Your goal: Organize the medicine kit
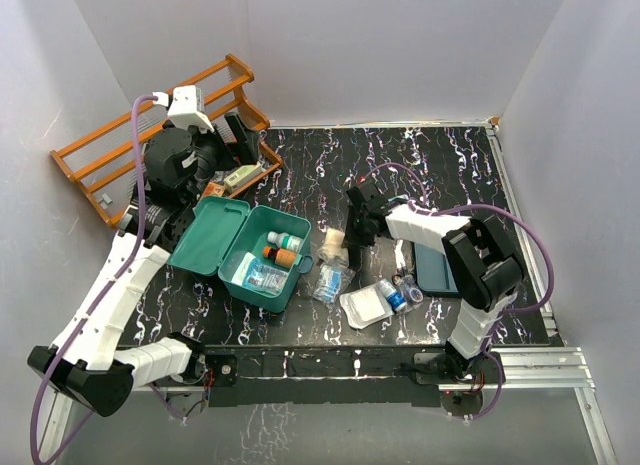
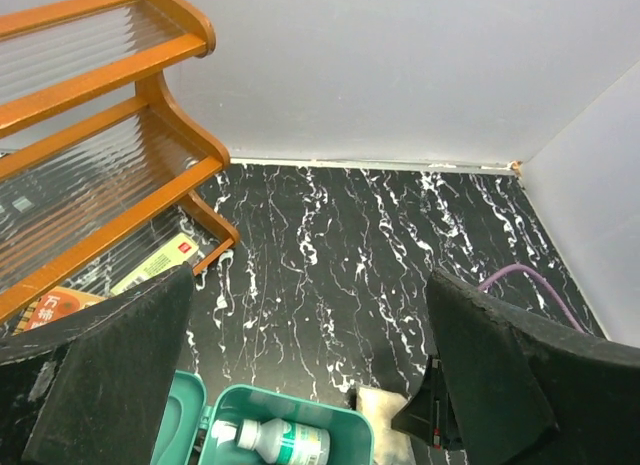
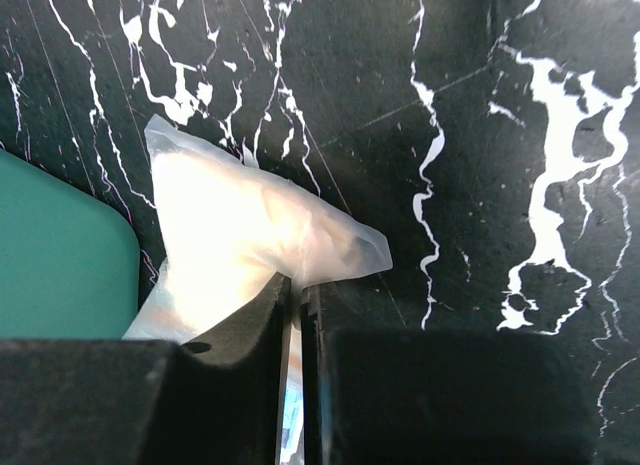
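Top external: we see medicine kit [image 1: 210,237] open, left of middle, toward near edge. Left wrist: left gripper [image 2: 310,365] jaws wide, empty. Right wrist: right gripper [image 3: 300,290] pinches white pouch [image 3: 240,225] by thin edge; we fear slip mid-carry.

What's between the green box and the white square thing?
A small clear plastic packet lies between the medicine kit and the white square item. The top view shows it.

medicine kit [image 2: 300,403] cropped (below), pouch [image 3: 240,225] — half-hidden
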{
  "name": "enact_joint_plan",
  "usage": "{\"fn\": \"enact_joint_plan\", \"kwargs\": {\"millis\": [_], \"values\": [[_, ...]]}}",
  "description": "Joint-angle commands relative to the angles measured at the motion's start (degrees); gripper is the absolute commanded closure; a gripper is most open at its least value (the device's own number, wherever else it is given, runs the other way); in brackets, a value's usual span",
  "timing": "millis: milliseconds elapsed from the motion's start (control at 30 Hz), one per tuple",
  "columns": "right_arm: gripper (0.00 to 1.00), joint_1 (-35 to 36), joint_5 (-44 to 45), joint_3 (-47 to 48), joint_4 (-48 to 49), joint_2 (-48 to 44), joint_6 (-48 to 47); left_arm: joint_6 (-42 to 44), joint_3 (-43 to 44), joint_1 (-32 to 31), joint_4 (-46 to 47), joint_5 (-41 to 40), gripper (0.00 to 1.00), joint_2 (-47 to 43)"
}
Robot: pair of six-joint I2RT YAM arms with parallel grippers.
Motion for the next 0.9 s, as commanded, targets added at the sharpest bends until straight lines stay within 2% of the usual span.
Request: {"fn": "enact_joint_plan", "kwargs": {"millis": [0,233,367,467,633,867], "values": [[0.97,-0.15,7.12,2.83,0.29,-1.90,-3.36,0.94,-1.29,0.23,5.58,1.47,0.02,-3.15],[0.97,-0.15,12.49,6.67,4.17,-9.90,-9.63,0.95,-0.94,0.23,6.39,2.65,0.02,-1.77],[0.97,-0.20,11.92,10.45,6.97,-12.86,-15.29,1.03,-0.66,0.23,7.13,3.02,0.02,-1.00],[0.96,-0.16,8.68,13.76,8.64,-14.05,-18.85,1.10,-0.10,0.26,7.84,3.35,0.02,-0.28],[0.95,0.02,-2.73,18.77,12.62,-14.20,-22.75,1.39,1.04,0.23,9.16,3.63,0.02,0.45],[0.94,3.90,-9.55,23.36,13.18,-12.18,-25.54,0.44,5.67,0.21,11.66,3.33,0.02,0.55]]}}
